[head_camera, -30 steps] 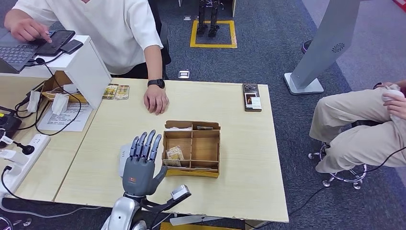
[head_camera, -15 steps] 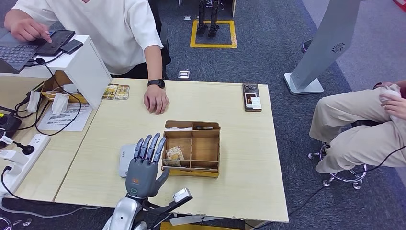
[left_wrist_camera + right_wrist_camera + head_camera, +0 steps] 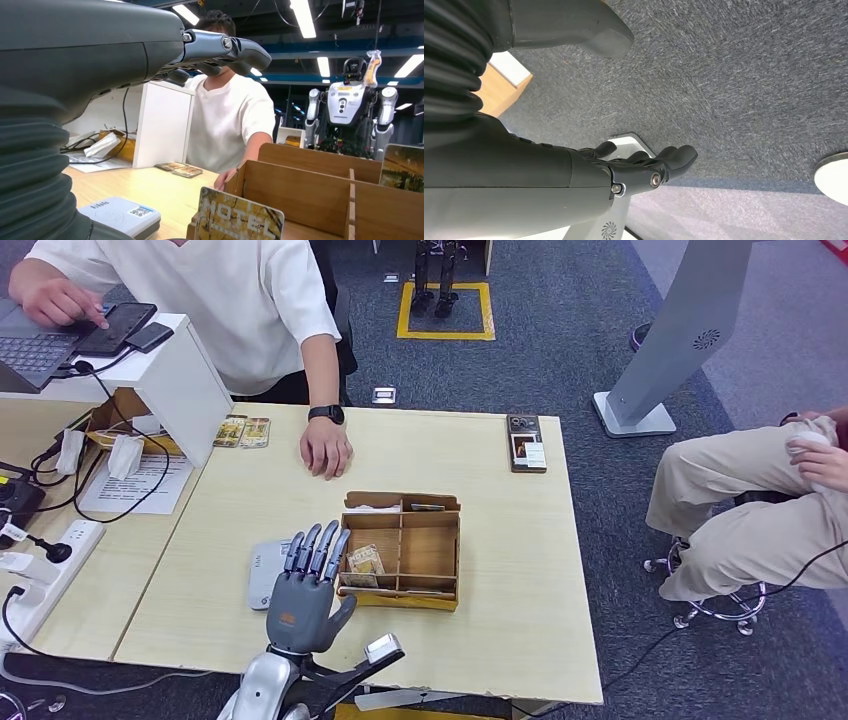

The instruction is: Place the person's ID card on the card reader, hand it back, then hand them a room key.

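My left hand (image 3: 305, 585) hovers flat over the table, fingers straight and apart, holding nothing, with its fingertips at the near left corner of the wooden compartment box (image 3: 402, 549). A room key card printed "MOTEL" (image 3: 365, 561) stands in the box's near left compartment, close in front of the hand (image 3: 125, 60) in the left wrist view (image 3: 239, 221). The grey card reader (image 3: 266, 571) lies on the table just left of the hand. Two cards (image 3: 243, 431) lie near the person's resting hand (image 3: 326, 450). My right hand (image 3: 644, 165) hangs over the carpet, fingers loosely extended, empty.
A white box (image 3: 170, 380) with a laptop and phones stands at the far left, cables and a power strip (image 3: 40, 570) beside it. A phone (image 3: 526, 442) lies at the table's far right edge. Another seated person (image 3: 750, 500) is right of the table.
My left hand has moved right and slightly back toward me, uncovering more of the card reader and bringing its fingertips to the box's left corner.
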Robot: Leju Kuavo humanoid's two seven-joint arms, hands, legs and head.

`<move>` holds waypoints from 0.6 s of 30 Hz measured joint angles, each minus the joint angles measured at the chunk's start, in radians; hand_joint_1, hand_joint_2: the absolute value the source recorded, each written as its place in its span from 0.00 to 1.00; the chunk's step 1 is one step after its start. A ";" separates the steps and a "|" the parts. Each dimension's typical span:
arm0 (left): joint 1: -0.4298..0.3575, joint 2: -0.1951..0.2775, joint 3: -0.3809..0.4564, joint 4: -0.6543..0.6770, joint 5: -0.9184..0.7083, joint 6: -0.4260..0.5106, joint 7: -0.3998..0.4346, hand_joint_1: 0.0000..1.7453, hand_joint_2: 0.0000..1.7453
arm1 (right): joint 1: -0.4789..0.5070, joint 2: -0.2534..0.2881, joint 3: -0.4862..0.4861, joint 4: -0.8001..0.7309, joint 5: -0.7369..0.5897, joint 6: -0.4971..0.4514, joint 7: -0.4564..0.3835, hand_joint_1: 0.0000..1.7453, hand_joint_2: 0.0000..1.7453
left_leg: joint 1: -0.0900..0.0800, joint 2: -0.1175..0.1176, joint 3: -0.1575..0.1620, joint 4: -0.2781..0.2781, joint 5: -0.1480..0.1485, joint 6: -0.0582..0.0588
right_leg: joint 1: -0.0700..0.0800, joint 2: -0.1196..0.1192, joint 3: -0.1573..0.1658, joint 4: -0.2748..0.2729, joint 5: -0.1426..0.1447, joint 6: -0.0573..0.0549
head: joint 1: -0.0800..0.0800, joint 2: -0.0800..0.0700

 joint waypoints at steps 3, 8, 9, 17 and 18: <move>-0.004 0.000 -0.004 0.014 -0.002 0.000 0.010 0.00 1.00 | 0.000 0.000 0.000 0.001 0.001 0.000 -0.001 0.00 1.00 | 0.000 0.000 0.000 0.000 0.000 0.000 | 0.000 0.000 0.000 0.000 0.000 0.000 | 0.000 0.000; -0.012 0.000 -0.016 0.038 -0.005 0.000 0.036 0.00 1.00 | 0.000 -0.002 0.000 0.001 0.002 0.000 -0.004 0.00 1.00 | 0.000 0.000 0.000 0.000 0.000 0.000 | 0.000 0.000 0.000 0.000 0.000 0.000 | 0.000 0.000; -0.013 0.000 -0.017 0.044 -0.006 0.000 0.043 0.00 1.00 | 0.000 -0.002 0.000 0.001 0.003 0.000 -0.004 0.00 1.00 | 0.000 0.000 0.000 0.000 0.000 0.000 | 0.000 0.000 0.000 0.000 0.000 0.000 | 0.000 0.000; -0.019 0.001 -0.027 0.070 -0.004 0.000 0.064 0.20 1.00 | 0.000 -0.002 0.000 0.002 0.003 0.000 -0.004 0.00 1.00 | 0.000 0.000 0.000 0.000 0.000 0.000 | 0.000 0.000 0.000 0.000 0.000 0.000 | 0.000 0.000; -0.020 0.002 -0.029 0.072 -0.004 0.000 0.065 0.23 1.00 | 0.000 -0.002 0.000 0.002 0.003 0.000 -0.004 0.00 1.00 | 0.000 0.000 0.000 0.000 0.000 0.000 | 0.000 0.000 0.000 0.000 0.000 0.000 | 0.000 0.000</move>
